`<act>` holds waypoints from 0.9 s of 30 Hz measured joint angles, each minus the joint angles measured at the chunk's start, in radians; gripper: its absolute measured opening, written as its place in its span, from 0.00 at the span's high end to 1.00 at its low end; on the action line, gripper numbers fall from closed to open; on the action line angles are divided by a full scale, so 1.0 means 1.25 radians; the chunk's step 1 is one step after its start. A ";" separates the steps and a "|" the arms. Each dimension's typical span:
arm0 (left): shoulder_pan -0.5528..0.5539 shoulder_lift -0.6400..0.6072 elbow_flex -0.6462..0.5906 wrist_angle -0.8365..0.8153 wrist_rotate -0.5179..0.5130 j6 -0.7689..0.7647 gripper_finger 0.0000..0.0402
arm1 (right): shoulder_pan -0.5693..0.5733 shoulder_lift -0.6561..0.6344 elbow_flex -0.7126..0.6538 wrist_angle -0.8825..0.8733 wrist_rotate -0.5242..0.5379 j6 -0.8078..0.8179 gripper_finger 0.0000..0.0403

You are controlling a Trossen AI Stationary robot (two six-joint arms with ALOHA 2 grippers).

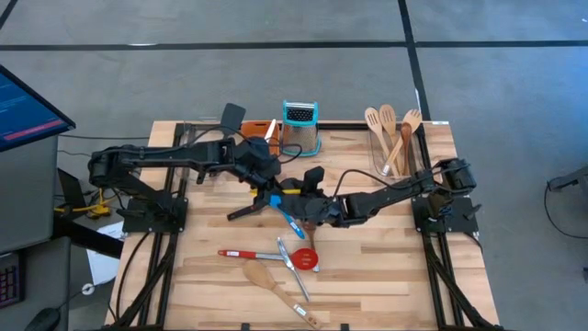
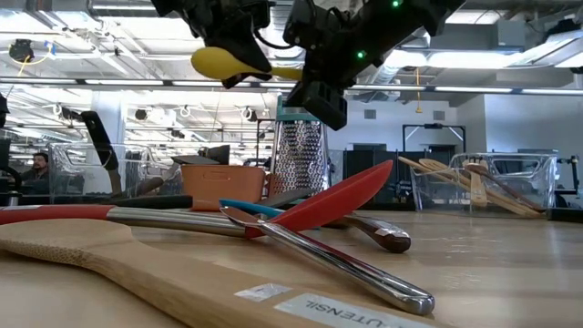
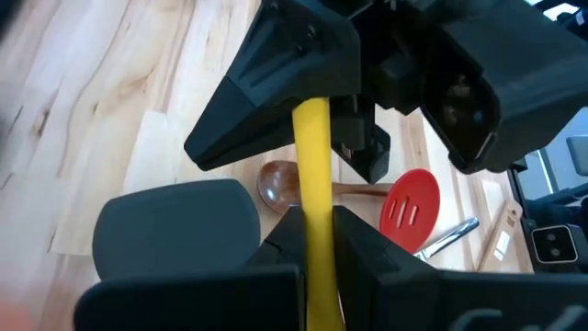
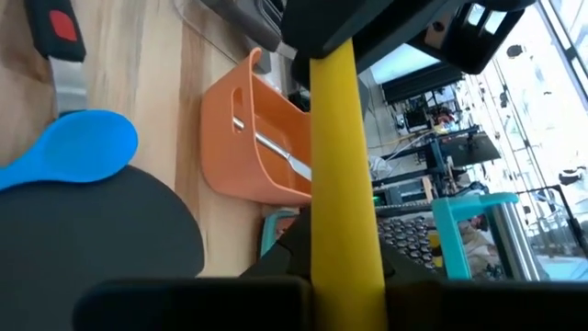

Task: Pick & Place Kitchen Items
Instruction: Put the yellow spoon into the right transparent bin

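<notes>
Above the table's middle, both grippers — left gripper [image 3: 317, 241], right gripper [image 4: 347, 262] — clamp the yellow spoon [image 2: 228, 64]: a handover, so one must release next.

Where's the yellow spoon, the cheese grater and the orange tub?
yellow spoon [image 2: 219, 62], low view, on its bowl.
cheese grater [image 1: 299, 131], high view, on its steel body.
orange tub [image 4: 237, 147], right wrist view, on its side wall.
</notes>
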State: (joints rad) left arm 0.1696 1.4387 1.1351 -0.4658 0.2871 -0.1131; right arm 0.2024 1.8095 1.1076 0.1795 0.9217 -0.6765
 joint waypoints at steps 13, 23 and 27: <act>-0.001 0.001 0.000 0.042 -0.027 0.087 0.73 | -0.001 0.000 0.001 0.013 -0.007 0.000 0.99; 0.004 -0.001 0.000 0.163 -0.050 0.109 0.57 | 0.001 -0.002 0.003 0.008 -0.008 0.015 1.00; 0.010 -0.027 0.000 0.162 -0.050 0.173 0.57 | -0.006 -0.016 0.002 -0.054 -0.035 0.073 1.00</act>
State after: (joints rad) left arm 0.1823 1.4048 1.1355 -0.2638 0.2251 0.1035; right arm 0.1945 1.7894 1.1102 0.1121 0.8777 -0.5856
